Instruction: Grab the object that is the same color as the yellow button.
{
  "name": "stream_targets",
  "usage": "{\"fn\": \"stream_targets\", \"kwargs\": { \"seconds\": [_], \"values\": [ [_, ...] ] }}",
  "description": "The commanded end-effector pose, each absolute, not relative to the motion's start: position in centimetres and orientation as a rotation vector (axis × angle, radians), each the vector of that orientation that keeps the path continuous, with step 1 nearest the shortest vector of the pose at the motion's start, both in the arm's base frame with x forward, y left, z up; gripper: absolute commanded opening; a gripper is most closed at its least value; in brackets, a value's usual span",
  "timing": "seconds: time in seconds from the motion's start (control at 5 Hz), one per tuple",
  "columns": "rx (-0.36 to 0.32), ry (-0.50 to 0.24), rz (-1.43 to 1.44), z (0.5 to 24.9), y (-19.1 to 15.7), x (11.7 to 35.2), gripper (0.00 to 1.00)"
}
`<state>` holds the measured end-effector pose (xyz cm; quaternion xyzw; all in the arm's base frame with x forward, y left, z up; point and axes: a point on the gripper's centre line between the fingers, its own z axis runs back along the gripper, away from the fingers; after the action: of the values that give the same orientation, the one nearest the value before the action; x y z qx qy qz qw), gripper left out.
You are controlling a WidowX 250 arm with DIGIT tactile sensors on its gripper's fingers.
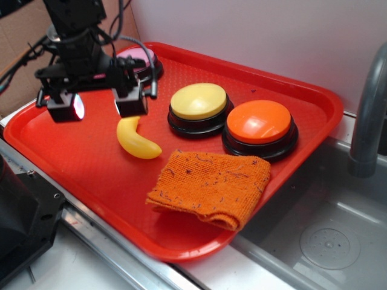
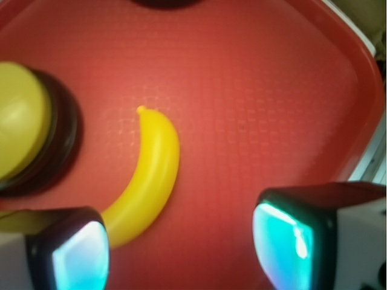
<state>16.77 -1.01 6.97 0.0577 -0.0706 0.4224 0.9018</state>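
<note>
1. I've got the toy banana (image 1: 138, 140) in sight: small, glossy, bright yellow, curved, lying flat on the red tray (image 1: 72, 157).
2. On the wrist view the banana (image 2: 148, 175) shows a smooth shine along its back and a little nub at its upper tip; its lower end slips behind one of my fingertips (image 2: 69, 251).
3. My gripper (image 1: 100, 106) hangs over the tray with its jaws spread wide, nothing between them. One finger sits in front of the banana's lower end on the wrist view; whether it touches, I can't tell.
4. From the wrist camera the gripper (image 2: 184, 244) frames bare red tray, with the banana off toward one side of the gap.
5. The yellow button (image 1: 199, 103) stands just beside the banana, a pale-yellow dome on a black round base, paler and duller than the toy.
6. Next to that is the orange-topped button (image 1: 260, 124), the two bases nearly touching.
7. An orange cloth (image 1: 211, 186) lies folded in front of the buttons, near the banana's lower tip but apart from it.
8. A pink-topped button (image 1: 142, 60) sits behind my arm, partly hidden.
</note>
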Motion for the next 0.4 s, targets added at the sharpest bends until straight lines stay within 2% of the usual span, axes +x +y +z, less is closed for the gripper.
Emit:
{"fn": "stream_targets", "kwargs": {
  "seconds": [0.0,0.2],
  "values": [
    [0.126,-0.196,1.089,4.09,0.36,17.01,1.00],
    [0.029,-0.230,1.090,3.15,0.46,17.44,1.00]
  ]
}}
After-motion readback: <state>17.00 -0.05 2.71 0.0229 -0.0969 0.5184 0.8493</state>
